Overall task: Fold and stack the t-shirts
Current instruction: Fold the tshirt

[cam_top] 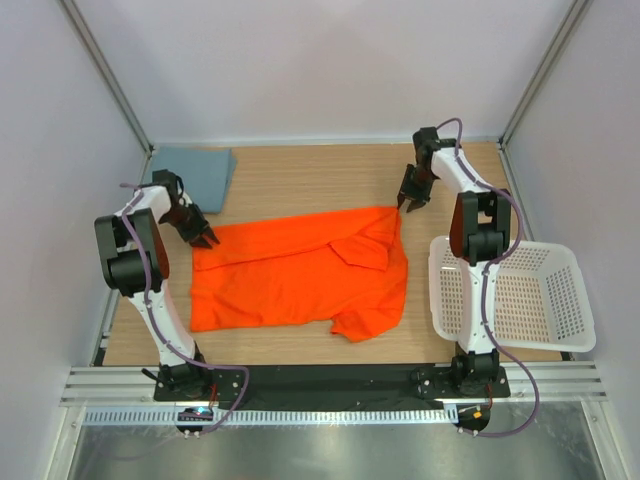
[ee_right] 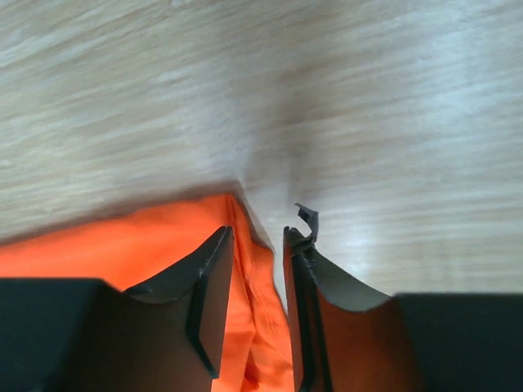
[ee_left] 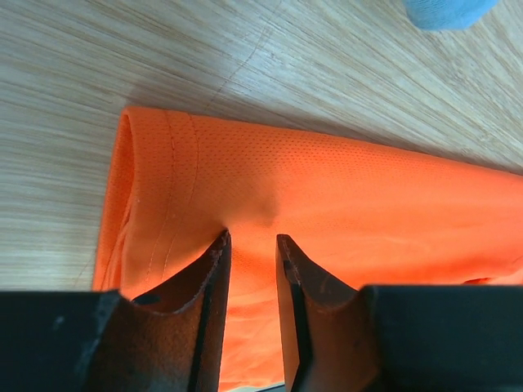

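The orange t-shirt [cam_top: 290,280] lies spread across the middle of the tabletop [cam_top: 300,175], its right part folded back over itself; the grey-blue t-shirt [cam_top: 195,172] sits folded in the far left corner; a white basket [cam_top: 450,290] stands at the right edge. The left pincer [cam_top: 205,238] is down on the orange t-shirt's far left corner, jaws slightly apart over flat cloth. The right pincer [cam_top: 412,203] is at the far right corner of that shirt, jaws parted, released.
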Motion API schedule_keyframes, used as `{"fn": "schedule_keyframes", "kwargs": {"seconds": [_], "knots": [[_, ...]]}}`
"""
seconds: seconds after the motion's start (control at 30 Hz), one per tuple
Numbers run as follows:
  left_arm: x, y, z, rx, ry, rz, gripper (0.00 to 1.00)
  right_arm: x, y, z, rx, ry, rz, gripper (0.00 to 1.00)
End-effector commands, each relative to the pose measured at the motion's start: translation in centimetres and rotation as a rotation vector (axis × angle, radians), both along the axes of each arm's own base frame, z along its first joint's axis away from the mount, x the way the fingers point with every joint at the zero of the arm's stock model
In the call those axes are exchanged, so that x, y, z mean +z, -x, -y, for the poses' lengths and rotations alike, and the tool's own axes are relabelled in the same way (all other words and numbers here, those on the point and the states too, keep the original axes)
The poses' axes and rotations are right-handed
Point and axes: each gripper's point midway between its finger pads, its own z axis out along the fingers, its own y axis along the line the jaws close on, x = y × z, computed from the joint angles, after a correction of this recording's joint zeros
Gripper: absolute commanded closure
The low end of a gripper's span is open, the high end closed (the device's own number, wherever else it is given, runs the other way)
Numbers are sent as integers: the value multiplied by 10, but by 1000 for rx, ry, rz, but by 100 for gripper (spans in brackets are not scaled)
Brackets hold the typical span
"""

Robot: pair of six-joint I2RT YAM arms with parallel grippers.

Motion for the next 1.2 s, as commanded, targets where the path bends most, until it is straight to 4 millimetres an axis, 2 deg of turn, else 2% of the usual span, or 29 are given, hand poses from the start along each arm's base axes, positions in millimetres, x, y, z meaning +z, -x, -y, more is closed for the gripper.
{"fn": "schedule_keyframes", "kwargs": {"seconds": [0.0, 0.03, 0.07, 0.1, 0.27, 0.3, 0.33, 0.4, 0.43, 0.5, 0.53, 0.57, 0.6, 0.67, 0.7, 0.83, 0.87, 1.03, 1.07, 1.1, 1.17], "knots": [[33, -11, -9, -3, -45, 77, 70, 76, 4, 6, 72, 76, 120, 61], [41, -12, -6, -6, -37, 98, 70, 81, 10, -1, 93, 77, 124, 61], [45, -11, -4, -9, -33, 105, 70, 94, 16, -7, 108, 61, 145, 59], [52, -10, 1, -18, -24, 116, 70, 89, 28, -12, 119, 50, 123, 58], [58, 3, 17, -50, -16, 123, 71, 87, 77, -60, 231, -88, 72, 49], [58, 5, 18, -51, -12, 121, 71, 79, 93, -70, 248, -151, 37, 49], [57, 9, 22, -55, -6, 112, 73, 87, 100, -72, 256, -177, 52, 48], [61, 13, 28, -67, 4, 120, 74, 78, 117, -71, 267, -188, 22, 47], [63, 14, 38, -93, 12, 125, 74, 86, 123, -71, 292, -199, 46, 46], [71, 17, 56, -130, 32, 147, 73, 80, 137, -74, 321, -223, 36, 44], [72, 20, 74, -166, 38, 152, 72, 85, 143, -82, 357, -262, 47, 44], [77, 19, 83, -182, 42, 169, 71, 83, 148, -87, 373, -270, 50, 44], [81, 20, 89, -184, 49, 187, 71, 79, 156, -102, 420, -268, 50, 44], [80, 25, 112, -194, 74, 191, 71, 70, 162, -115, 473, -220, 41, 45], [84, 26, 118, -193, 86, 210, 71, 68, 168, -130, 515, -201, 41, 45], [81, 29, 121, -196, 82, 205, 73, 50, 164, -149, 559, -44, 62, 45], [81, 30, 121, -199, 78, 199, 73, 43, 157, -149, 561, 5, 66, 44], [80, 38, 120, -211, 77, 189, 73, 27, 149, -166, 636, 110, 71, 41], [80, 39, 119, -211, 76, 193, 73, 29, 142, -162, 627, 171, 89, 41], [79, 41, 119, -218, 73, 188, 73, 20, 141, -161, 636, 198, 70, 41], [81, 43, 117, -224, 58, 192, 73, 15, 139, -159, 646, 266, 63, 41]]}}
